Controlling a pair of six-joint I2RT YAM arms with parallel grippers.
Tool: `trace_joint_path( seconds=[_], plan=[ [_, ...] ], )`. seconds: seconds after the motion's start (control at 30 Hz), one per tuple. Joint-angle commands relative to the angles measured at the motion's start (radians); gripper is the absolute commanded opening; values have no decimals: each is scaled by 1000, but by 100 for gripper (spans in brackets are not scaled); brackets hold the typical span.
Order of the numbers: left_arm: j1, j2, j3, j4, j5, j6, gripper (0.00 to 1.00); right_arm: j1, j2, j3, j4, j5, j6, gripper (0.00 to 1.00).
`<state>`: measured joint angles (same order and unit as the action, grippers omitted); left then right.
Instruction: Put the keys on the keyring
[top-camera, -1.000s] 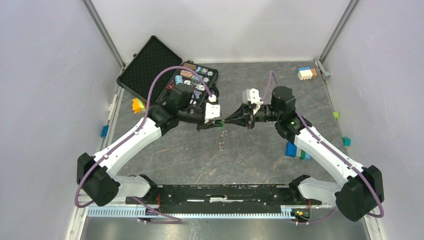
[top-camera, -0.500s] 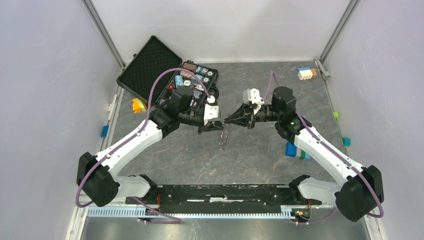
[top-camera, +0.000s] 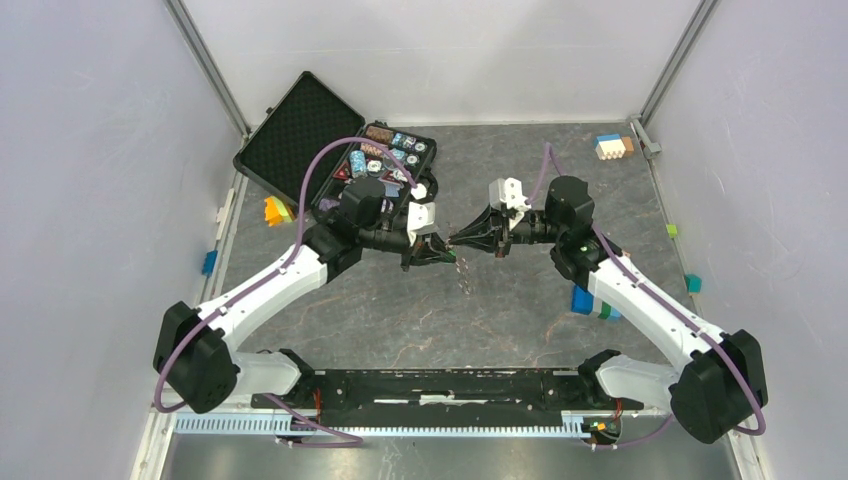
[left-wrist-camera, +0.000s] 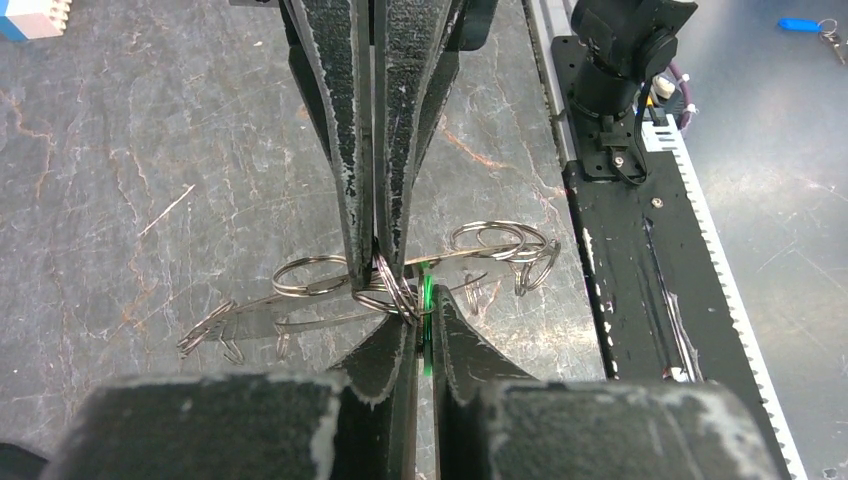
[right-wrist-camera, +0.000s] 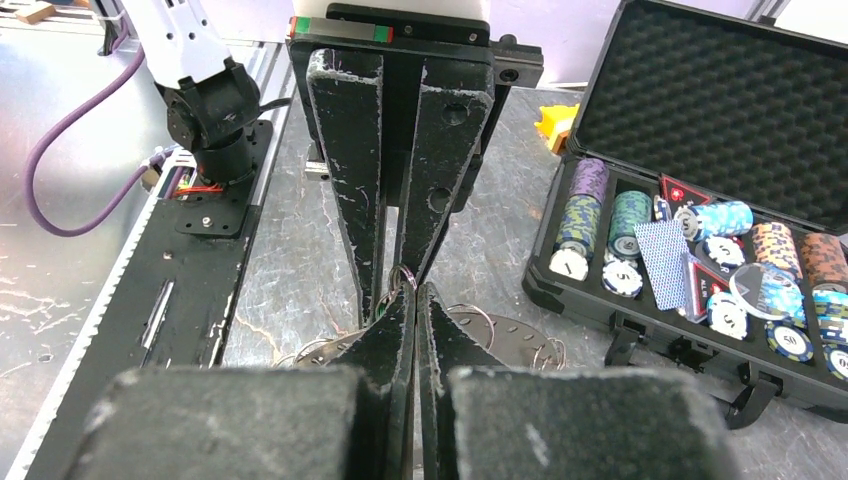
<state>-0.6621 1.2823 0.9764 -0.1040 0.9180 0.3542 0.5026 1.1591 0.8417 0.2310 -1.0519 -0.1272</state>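
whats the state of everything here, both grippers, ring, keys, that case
left gripper: closed on the small green-headed key
right gripper: closed on the thin grey metal keyring
dull grey metal keys: hanging under the two grippers
black foam-lined case of poker chips: lid open

Mid-table, left gripper (top-camera: 443, 254) and right gripper (top-camera: 460, 238) meet tip to tip, thin grey metal keyring (left-wrist-camera: 395, 298) and small green-headed key (left-wrist-camera: 427, 300) between them, above the dark stone-patterned table (top-camera: 520, 310). Behind the left gripper, far left, sits the open black foam-lined case (top-camera: 295, 130).
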Motion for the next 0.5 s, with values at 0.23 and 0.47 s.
trace_joint_path(
  seconds=[0.23, 0.47],
  plan=[
    [-30, 38, 33, 82, -23, -13, 3, 3, -11, -67, 131, 8, 65, 0],
    [-28, 43, 40, 128, -65, -41, 22, 3, -20, -83, 156, 2, 80, 0]
  ],
)
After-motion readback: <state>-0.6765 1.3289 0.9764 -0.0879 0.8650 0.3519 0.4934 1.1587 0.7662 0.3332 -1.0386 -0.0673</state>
